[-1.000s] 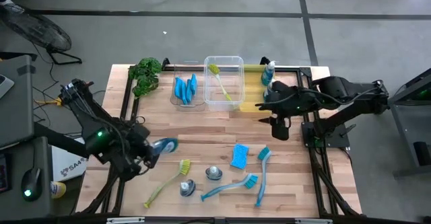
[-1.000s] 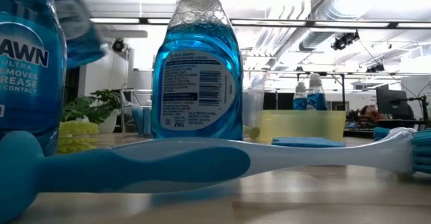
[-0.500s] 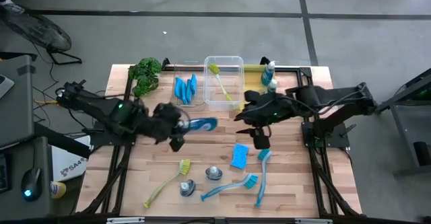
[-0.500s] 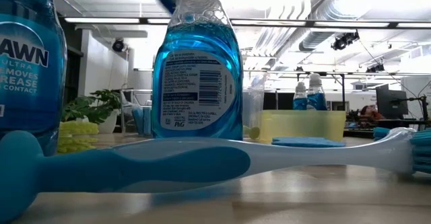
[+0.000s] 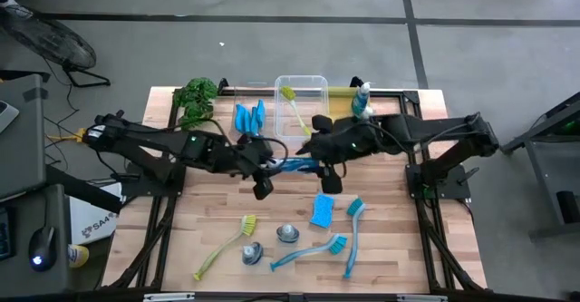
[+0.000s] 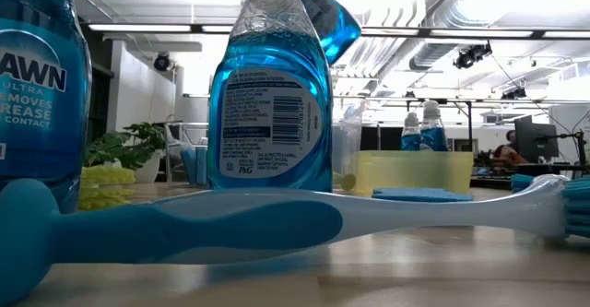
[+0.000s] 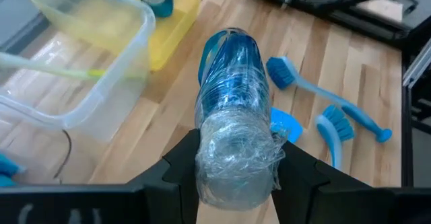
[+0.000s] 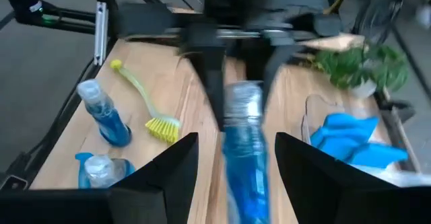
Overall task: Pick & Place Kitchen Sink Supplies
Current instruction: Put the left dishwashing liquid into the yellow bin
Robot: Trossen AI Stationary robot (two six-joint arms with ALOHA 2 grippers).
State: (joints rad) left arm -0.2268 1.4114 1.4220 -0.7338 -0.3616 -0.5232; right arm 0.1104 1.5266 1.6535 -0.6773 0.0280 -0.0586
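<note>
A small blue-liquid bottle (image 5: 290, 164) hangs slanted over the table's middle, held by my left gripper (image 5: 263, 171), which is shut on it. In the left wrist view the bottle (image 7: 232, 83) points away from the gripper (image 7: 236, 167). My right gripper (image 5: 324, 161) comes from the right and is open. In the right wrist view the right gripper (image 8: 236, 173) has its fingers on either side of the bottle's (image 8: 244, 150) free end, with gaps. The low view shows the raised bottle (image 6: 330, 17) high behind a standing bottle (image 6: 269, 95). My left gripper pinches the bottle between its two fingers at the cap end, which is wrapped in clear film (image 7: 237, 153). The fingers come slanting down from the table's left and lie along the bottle. The bottle is lifted clear and slants down, base toward the right arm.
On the near table lie a blue sponge (image 5: 323, 209), two blue brushes (image 5: 352, 238) (image 5: 308, 250), a yellow-green brush (image 5: 222, 244) and two standing bottles (image 5: 288, 234) (image 5: 252, 252). At the far edge are a clear bin (image 5: 313, 84), a yellow bin (image 5: 340, 112), blue sponges (image 5: 249, 121) and a plant (image 5: 195, 98).
My left gripper has carried the bottle from the table's near left toward the right and the far edge, up to the middle. My right gripper has moved left toward the bottle until its open fingers flank the bottle's free end.
</note>
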